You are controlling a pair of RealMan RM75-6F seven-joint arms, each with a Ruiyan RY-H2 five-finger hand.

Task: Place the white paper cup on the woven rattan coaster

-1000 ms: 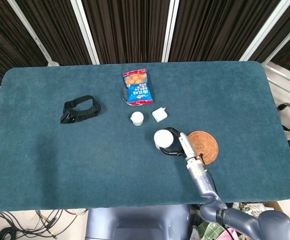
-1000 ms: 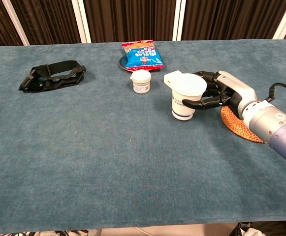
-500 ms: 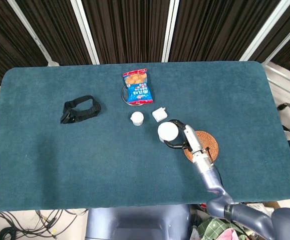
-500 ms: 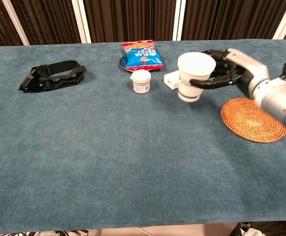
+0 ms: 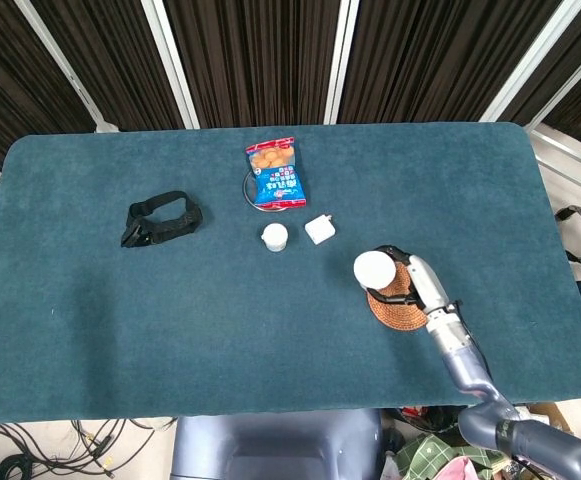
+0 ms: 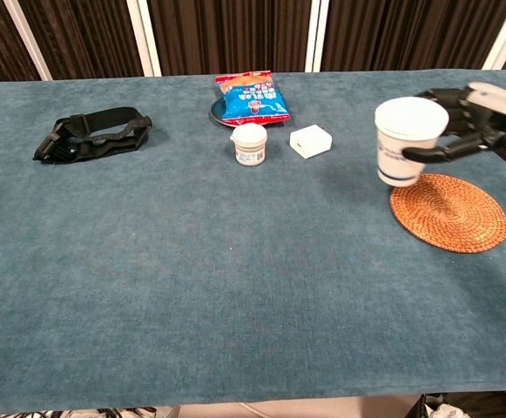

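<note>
My right hand (image 6: 470,122) holds the white paper cup (image 6: 406,139) upright in the air, fingers wrapped around its side. The cup hangs just above the left edge of the woven rattan coaster (image 6: 448,212), which lies flat at the table's right. From the head view the cup (image 5: 375,268) covers the coaster's (image 5: 402,306) upper left part, with the right hand (image 5: 415,277) beside it. Of my left hand only a black fingertip shows, at the head view's left edge.
A blue snack bag (image 6: 250,97) lies on a dark dish at the back. A small white jar (image 6: 250,144) and a white box (image 6: 310,140) sit left of the cup. A black strap (image 6: 91,132) lies far left. The table's front edge (image 5: 300,405) is near.
The right hand lifted the cup off the table and carried it rightward, from left of the coaster to above its left edge.
</note>
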